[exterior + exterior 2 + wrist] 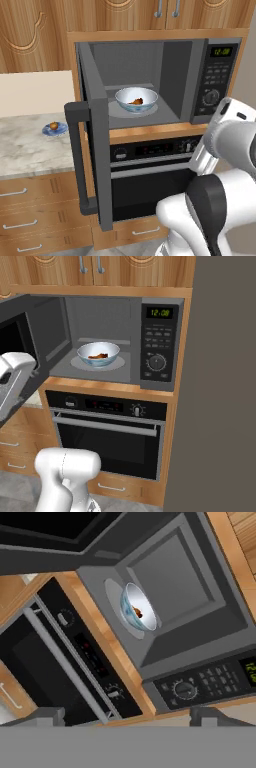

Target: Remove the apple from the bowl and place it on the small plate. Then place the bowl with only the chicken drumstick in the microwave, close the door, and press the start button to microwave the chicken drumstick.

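Starting at left of the left base view: apple (53, 126) on small plate (55, 129), countertop; door (95, 145) swung open, centre-left; bowl (136, 99) with chicken drumstick (136, 102) inside microwave (215, 80), centre. Gripper (125, 716), hand view bottom: fingers apart, empty.

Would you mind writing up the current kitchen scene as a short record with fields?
microwave: built in above the oven
door: swung wide open
bowl: on the turntable inside the microwave
chicken drumstick: in the bowl
apple: on the small plate
small plate location: on the counter, left of the microwave
gripper: open, holding nothing, apart from the microwave
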You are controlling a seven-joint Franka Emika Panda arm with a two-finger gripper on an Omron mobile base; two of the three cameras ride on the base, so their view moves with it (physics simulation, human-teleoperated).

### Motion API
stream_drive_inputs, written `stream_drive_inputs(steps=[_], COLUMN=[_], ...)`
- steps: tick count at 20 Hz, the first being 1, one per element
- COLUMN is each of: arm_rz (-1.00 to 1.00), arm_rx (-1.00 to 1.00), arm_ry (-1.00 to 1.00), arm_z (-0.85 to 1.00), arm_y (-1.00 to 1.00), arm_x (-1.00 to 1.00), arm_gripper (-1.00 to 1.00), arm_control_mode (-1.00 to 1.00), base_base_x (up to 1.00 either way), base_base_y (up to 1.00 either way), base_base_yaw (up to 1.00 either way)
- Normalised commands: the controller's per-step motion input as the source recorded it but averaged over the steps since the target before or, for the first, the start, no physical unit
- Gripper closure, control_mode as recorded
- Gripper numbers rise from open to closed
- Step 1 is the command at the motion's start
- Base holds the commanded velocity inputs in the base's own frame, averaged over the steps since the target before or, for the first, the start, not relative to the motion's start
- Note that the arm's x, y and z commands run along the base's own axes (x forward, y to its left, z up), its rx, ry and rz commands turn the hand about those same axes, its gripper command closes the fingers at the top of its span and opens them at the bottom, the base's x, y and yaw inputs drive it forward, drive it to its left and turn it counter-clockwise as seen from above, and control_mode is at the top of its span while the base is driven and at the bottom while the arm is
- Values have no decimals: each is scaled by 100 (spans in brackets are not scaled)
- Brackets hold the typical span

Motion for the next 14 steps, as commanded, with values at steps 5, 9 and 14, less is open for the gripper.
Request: stream_drive_inputs(steps=[5, 9, 14], arm_rz=[1, 8, 9], arm_rx=[-12, -8, -8], arm_ry=[-12, -17, -17], arm_z=[-26, -38, -23], arm_y=[54, 58, 49], arm_x=[-35, -8, -21], arm_gripper=[-100, -100, -100], arm_control_mode=[-100, -100, -100], base_base_x=[0, 0, 0], base_base_y=[0, 0, 0], base_base_yaw=[0, 0, 0])
